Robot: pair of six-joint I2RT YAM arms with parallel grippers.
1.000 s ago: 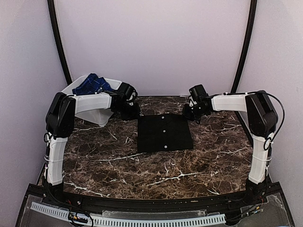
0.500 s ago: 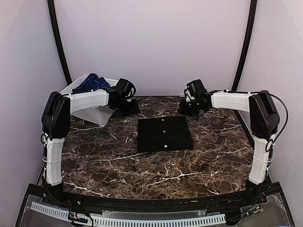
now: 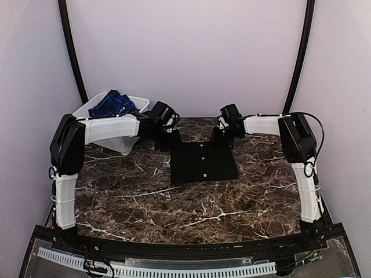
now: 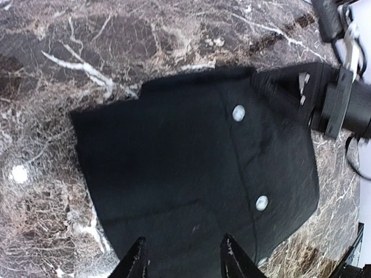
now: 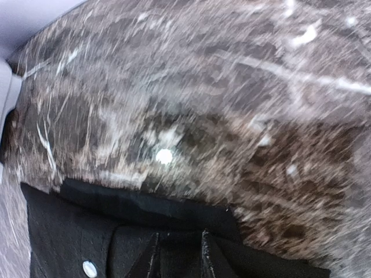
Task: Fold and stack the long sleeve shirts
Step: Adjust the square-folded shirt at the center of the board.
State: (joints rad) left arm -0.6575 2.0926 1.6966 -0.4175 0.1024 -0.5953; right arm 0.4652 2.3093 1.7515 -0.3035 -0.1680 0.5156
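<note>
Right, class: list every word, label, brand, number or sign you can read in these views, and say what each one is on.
None: no view shows any readable text.
Black button-up shirt: plain cloth; its white buttons show no lettering, and no neck label is in sight.
Blue checked shirt in the white tub: pattern only.
Marble table: veins only; the right wrist view is blurred.

1. Tabletop (image 3: 174,214): dark brown marble pattern with white veins.
2. White tub (image 3: 137,100): stands at the far left corner of the tabletop.
3. Black arched poles (image 3: 68,46): rise at both sides against the pale walls (image 3: 185,52).
</note>
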